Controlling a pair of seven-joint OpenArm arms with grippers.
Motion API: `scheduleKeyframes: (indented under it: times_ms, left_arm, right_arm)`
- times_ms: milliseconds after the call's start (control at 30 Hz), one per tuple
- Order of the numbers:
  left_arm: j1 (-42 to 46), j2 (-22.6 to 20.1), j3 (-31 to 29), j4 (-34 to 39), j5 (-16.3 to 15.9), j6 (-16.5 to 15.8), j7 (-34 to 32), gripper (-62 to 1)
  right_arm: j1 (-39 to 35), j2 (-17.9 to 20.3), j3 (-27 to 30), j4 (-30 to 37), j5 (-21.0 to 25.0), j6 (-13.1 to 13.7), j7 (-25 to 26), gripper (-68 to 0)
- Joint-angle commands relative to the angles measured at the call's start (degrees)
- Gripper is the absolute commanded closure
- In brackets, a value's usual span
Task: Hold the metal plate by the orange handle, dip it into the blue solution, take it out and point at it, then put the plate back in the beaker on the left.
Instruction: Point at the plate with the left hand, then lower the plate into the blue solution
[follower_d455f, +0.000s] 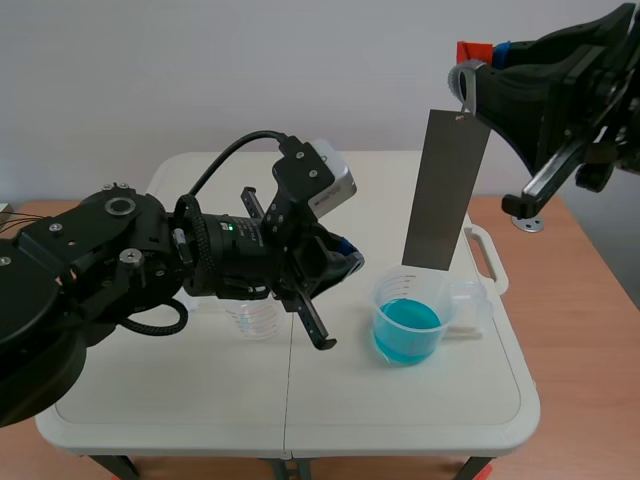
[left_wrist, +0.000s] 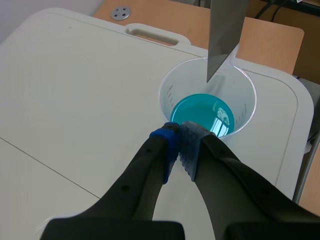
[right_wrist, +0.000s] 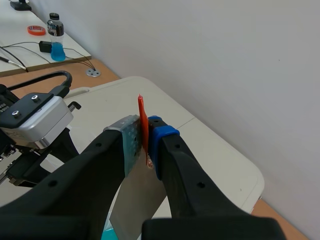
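Observation:
A dark grey metal plate (follower_d455f: 446, 190) hangs upright from its orange handle (right_wrist: 143, 123), with my right gripper (right_wrist: 144, 139) shut on that handle, high at the right. The plate's lower edge (left_wrist: 223, 45) sits over the rim of the clear beaker of blue solution (follower_d455f: 407, 323). My left gripper (left_wrist: 181, 137) is shut with nothing held, its tips at the near rim of that beaker (left_wrist: 207, 100), pointing toward the plate. An empty clear beaker (follower_d455f: 252, 317) stands to the left, partly hidden behind my left arm.
The white folding table (follower_d455f: 180, 390) has a moulded carry handle (follower_d455f: 487, 257) at its right edge. A wooden desk (follower_d455f: 585, 340) lies behind and right, with a small metal disc (left_wrist: 120, 12) on it. A bottle of blue liquid (right_wrist: 56, 38) stands on a far desk.

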Motion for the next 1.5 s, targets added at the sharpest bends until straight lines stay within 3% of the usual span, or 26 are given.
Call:
scheduleKeyframes:
  times_ms: [0,200,300,600,800,1000,1200,1467]
  left_arm:
    - [-0.5,0.3,-0.2,1.0,-0.4,0.1,-0.8,-1.5]
    - [0.6,-3.2,-1.0,2.1,-0.6,0.9,-1.1,-1.5]
    - [4.3,-7.4,-4.2,5.4,-0.6,3.4,-2.8,-1.5]
    - [24.7,-23.8,-20.9,16.4,-4.9,9.9,-11.6,-1.5]
    - [42.4,-30.6,-33.6,17.2,-6.9,14.7,-16.8,-1.5]
    - [58.1,-31.6,-43.1,17.1,-6.9,20.0,-17.8,-1.5]
    - [69.1,-31.6,-45.0,16.2,-6.9,20.1,-17.7,-1.5]
    - [76.5,-30.5,-44.3,13.5,-7.1,19.6,-17.6,-1.5]
  right_arm:
    - [0.5,0.3,0.5,1.3,0.8,-0.2,0.9,-1.3]
    - [0.5,0.3,0.4,1.2,0.8,-0.2,0.9,-1.3]
    - [0.5,0.3,0.4,1.2,0.8,-0.2,0.9,-1.3]
    - [0.5,0.3,0.4,0.4,0.8,-0.2,0.9,-1.3]
    - [0.5,0.3,-0.1,-0.2,0.8,-0.2,0.9,-1.3]
    - [0.6,0.3,-1.7,-1.7,-0.7,-0.2,0.9,-1.3]
    - [0.6,0.3,-2.5,-4.3,-0.9,-0.2,1.8,-1.3]
    - [2.1,0.1,-4.3,-8.3,-4.6,-0.2,4.2,-1.3]
